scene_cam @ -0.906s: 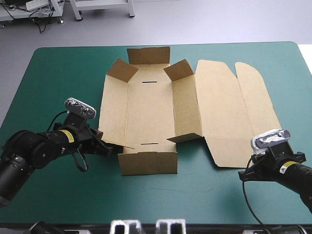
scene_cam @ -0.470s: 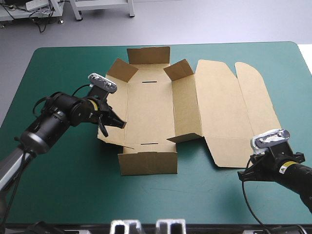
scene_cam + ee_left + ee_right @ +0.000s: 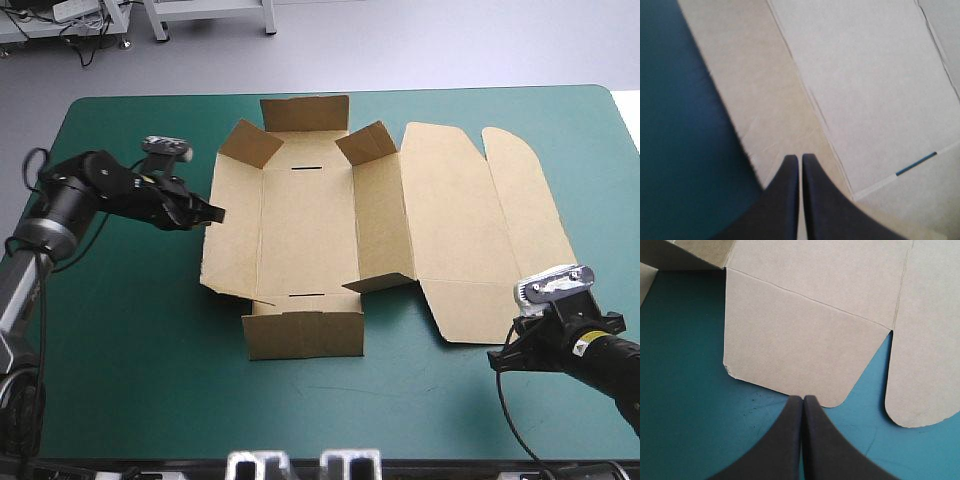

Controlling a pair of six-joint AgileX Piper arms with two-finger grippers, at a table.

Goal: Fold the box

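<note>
The brown box (image 3: 305, 230) lies open in the middle of the table. Its two long walls and end flaps are partly raised, and the lid (image 3: 450, 220) lies flat to the right. My left gripper (image 3: 213, 212) is shut, its tips at the outer edge of the left wall. In the left wrist view the gripper (image 3: 800, 158) points over that wall panel (image 3: 775, 100), with the box floor (image 3: 865, 85) ahead. My right gripper (image 3: 497, 360) is shut near the table's front right. Its tips (image 3: 803, 398) stop just short of a rounded lid flap (image 3: 790, 350).
Bare teal-green cover (image 3: 120, 350) stretches left of the box and along the front edge. A second rounded lid flap (image 3: 925, 365) lies beside the right gripper. The near end flap (image 3: 305, 335) stands up at the box's front.
My left arm swung from the box's near left corner toward the far side, passed over the left wall, then drew back to its outer edge. The right arm has not moved.
</note>
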